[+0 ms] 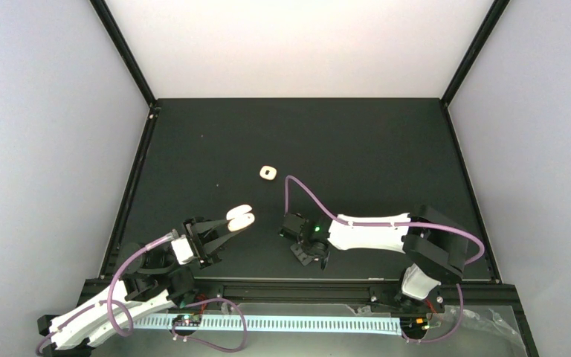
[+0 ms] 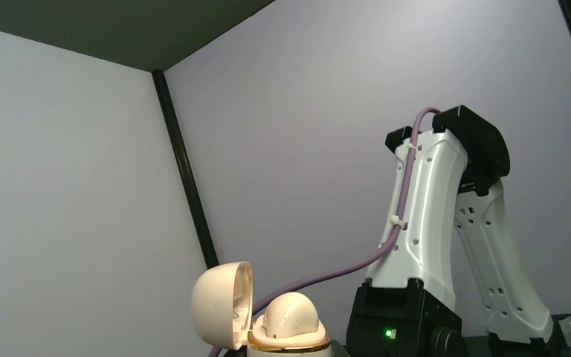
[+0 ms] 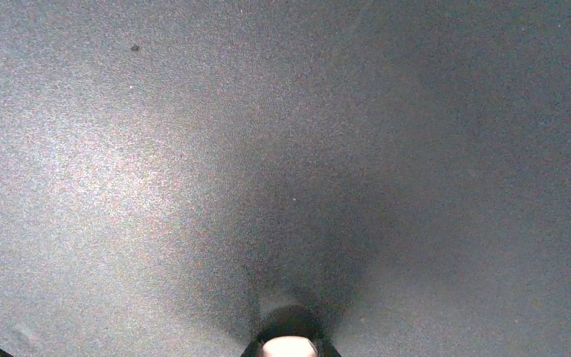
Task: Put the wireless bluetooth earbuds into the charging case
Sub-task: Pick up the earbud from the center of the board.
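My left gripper [image 1: 232,222] is shut on a cream-white charging case [image 1: 241,218] and holds it above the table's near left. In the left wrist view the case's lid [image 2: 221,305] stands open to the left. A rounded cream-white earbud head [image 2: 291,315] sits in its gold-rimmed base [image 2: 290,346]. My right gripper [image 1: 310,251] points down close to the black table. In the right wrist view its dark fingertips [image 3: 268,343] hold a small cream-white earbud [image 3: 290,347] at the bottom edge. The other earbuds are out of view.
A small cream-white squarish item [image 1: 268,172] with a dark spot in its middle lies on the black table [image 1: 372,149] beyond both grippers. The right arm [image 2: 431,223] rises in front of the left wrist camera. Grey walls enclose the table.
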You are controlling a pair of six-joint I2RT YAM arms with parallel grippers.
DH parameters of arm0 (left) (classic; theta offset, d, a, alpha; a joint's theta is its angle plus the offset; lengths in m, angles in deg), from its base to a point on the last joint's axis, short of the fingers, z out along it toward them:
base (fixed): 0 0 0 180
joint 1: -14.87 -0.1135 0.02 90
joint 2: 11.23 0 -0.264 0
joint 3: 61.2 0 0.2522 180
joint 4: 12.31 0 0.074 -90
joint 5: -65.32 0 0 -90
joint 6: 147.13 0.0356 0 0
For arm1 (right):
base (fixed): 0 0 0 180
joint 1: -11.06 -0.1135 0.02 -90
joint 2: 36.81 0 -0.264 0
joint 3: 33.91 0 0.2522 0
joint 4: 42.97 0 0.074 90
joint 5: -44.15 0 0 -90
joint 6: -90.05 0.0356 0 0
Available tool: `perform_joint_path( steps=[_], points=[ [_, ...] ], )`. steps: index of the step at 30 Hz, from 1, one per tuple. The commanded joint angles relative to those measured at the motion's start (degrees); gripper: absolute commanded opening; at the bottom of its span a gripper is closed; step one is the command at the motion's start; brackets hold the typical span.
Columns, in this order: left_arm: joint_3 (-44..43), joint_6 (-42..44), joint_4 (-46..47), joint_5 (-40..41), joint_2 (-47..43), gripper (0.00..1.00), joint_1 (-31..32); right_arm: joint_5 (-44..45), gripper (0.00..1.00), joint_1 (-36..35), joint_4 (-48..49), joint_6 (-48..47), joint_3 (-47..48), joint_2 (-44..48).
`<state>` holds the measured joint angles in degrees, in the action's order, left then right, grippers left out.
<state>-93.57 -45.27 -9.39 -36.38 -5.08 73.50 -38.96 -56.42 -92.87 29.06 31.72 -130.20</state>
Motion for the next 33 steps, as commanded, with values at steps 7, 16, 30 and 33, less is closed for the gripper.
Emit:
perform_joint_path(
  steps=[7,16,30,33],
  points=[
    [-0.99,-0.43,-0.49,0.72,0.71,0.02,0.26,1.76,0.09,0.47,1.18,0.67,-1.07,2.03],
    [-0.94,-0.43,-0.48,0.93,1.01,0.02,0.34,7.53,0.08,0.88,-2.42,2.60,2.34,11.87],
    [-5.02,-0.16,5.03,-0.92,10.52,0.01,0.34,6.80,0.01,1.57,7.88,-7.25,12.77,48.03],
    [-5.80,0.43,8.94,-2.38,14.09,0.02,0.34,0.38,0.01,1.57,15.57,-8.51,10.58,53.48]
  ],
)
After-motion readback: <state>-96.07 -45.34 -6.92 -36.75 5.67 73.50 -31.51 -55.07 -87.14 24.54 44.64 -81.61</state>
